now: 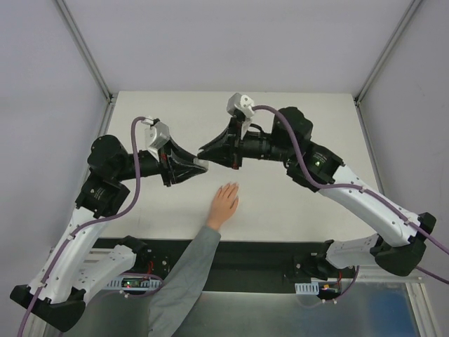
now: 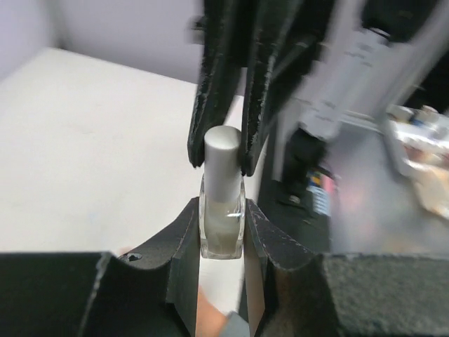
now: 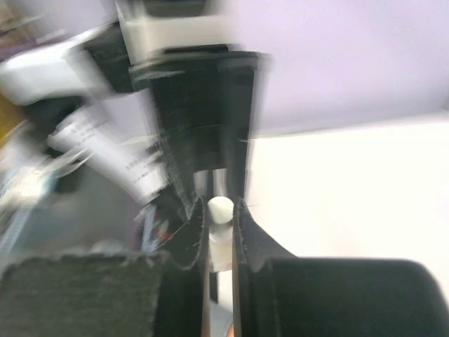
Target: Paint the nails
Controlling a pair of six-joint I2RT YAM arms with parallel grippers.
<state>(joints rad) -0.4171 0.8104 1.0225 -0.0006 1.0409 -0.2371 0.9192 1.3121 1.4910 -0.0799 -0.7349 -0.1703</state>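
While the overhead view gives only the layout, the wrist views carry the grip detail.

Overhead: left hand [image 1: 205, 167] and right hand [image 1: 202, 152] meet tip to tip over the middle of the desk [image 1: 302, 133]. What sits between them is hidden from this angle.

Left wrist view: a small translucent whitish bottle [image 2: 222, 228] is clenched upright between the left hand's fingers. The right hand's fingers are pinched on its pale cap [image 2: 223, 151].

Right wrist view: blurred, but the cap shows gripped between the right hand's fingers.

Overhead shows the person's hand [image 1: 224, 203] whole, with its grey sleeve [image 1: 189, 267]. It lies flat near the middle of the desk's near edge, fingers pointing toward the far edge. The nails [image 1: 231, 187] sit at those fingertips, too small to resolve. They are near both robot hands, on their near-edge side, with a gap between.
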